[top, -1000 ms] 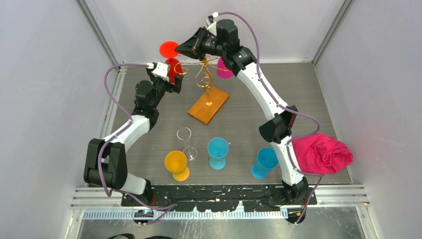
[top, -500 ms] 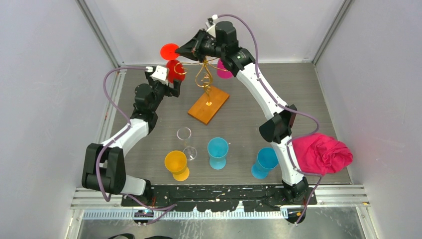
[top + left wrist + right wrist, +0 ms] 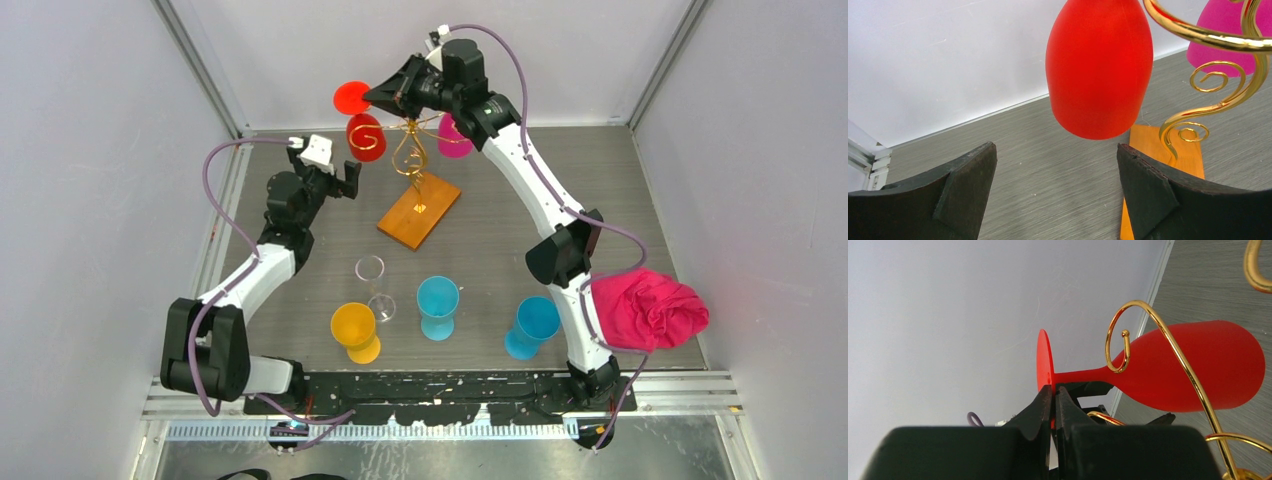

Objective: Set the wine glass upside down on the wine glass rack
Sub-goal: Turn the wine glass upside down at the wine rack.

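Wine glass: the red wine glass (image 3: 365, 137) hangs foot up and bowl down at the 10 o'clock side of the wine glass rack (image 3: 418, 212), raised off the table (image 3: 520, 190).
Right gripper: the right gripper (image 3: 1053, 390) is pinched tight on the rim of the glass's round foot and carries the glass.
Left gripper: the left gripper (image 3: 1055, 195) has its jaws wide apart below the red bowl and holds nothing.
Rack: gold scroll arms rise from an orange wooden base, toward 12 o'clock on the table. A pink glass (image 3: 452, 137) hangs bowl down at its 1 o'clock.
Right wrist view only: the red stem crosses a gold curl (image 3: 1120, 340). I cannot tell whether it sits inside the curl or passes behind it.
Left wrist view only: there is a clear gap between the red bowl and both black fingers (image 3: 968, 190), and the orange base lies just beyond the bowl.
Top view only: near 6 o'clock stand a clear glass (image 3: 370, 275), a yellow glass (image 3: 354, 328) and two blue glasses (image 3: 437, 303). A pink cloth (image 3: 648, 308) is bunched at 4 o'clock beside the right arm.
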{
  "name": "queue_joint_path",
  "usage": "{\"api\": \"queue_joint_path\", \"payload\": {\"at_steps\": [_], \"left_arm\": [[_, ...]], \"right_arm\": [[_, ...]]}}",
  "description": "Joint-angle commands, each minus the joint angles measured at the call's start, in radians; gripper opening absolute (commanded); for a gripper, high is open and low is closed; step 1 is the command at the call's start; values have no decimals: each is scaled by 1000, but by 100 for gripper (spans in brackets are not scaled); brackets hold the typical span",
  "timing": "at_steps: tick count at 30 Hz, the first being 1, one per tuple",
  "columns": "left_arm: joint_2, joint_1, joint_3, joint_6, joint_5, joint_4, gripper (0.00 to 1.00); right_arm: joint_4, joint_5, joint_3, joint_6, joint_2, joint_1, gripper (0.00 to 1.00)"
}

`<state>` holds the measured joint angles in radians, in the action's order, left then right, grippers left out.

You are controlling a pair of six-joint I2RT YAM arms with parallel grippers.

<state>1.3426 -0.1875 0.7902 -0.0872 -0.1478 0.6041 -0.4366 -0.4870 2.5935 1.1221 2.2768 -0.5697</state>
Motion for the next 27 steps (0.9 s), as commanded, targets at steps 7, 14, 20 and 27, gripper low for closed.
{"api": "queue_joint_path", "payload": {"at_steps": [7,14,20,27], "left_arm": [[-37,5,-7,-13,14,11,90],[-37,5,-8,-12,12,17,89],[-39,6,-9,-14,17,21,89],[-35,5,-6,-19,22,21,89]], "right_arm": [[0,23,4,-37,-97,15,1],[-4,25,-25,-40,-104,23,1],[26,27,-70,-23,-121,38,1],[27,29,-63,-17,-113,51,1]]}}
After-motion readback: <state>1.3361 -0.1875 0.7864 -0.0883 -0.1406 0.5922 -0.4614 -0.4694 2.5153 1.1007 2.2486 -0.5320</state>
